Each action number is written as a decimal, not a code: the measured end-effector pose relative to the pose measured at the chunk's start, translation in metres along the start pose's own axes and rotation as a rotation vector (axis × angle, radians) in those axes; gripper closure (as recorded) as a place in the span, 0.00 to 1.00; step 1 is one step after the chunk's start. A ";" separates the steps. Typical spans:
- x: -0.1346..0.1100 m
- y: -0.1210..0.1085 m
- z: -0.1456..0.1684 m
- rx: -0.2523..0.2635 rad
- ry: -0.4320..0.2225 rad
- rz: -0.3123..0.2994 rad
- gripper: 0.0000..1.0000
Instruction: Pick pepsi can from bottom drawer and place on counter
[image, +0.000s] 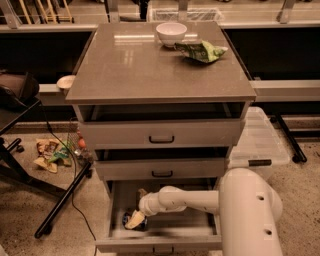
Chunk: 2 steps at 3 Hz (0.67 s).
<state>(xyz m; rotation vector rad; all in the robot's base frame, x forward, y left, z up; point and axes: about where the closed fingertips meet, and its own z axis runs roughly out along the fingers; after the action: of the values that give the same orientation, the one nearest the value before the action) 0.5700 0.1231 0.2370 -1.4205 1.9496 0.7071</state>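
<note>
Overlapping the pepsi can (127, 218) in the bottom drawer (160, 243), the pincer (135, 220) (grip unclear) lies below two protruding drawers (161, 134).

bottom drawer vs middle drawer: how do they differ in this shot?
The bottom drawer is pulled far out, with its floor in view. The middle drawer is out only a crack. The bottom drawer holds the can, and the hand is down at it. Nothing shows inside the middle drawer. The bottom drawer also looks deeper than the middle drawer. Both have plain grey fronts.
</note>
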 end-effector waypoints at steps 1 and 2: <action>0.006 -0.001 0.026 -0.009 -0.022 -0.001 0.00; 0.013 -0.002 0.046 -0.017 -0.039 0.002 0.00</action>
<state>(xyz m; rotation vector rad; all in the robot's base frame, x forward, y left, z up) 0.5762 0.1472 0.1965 -1.4047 1.9197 0.7488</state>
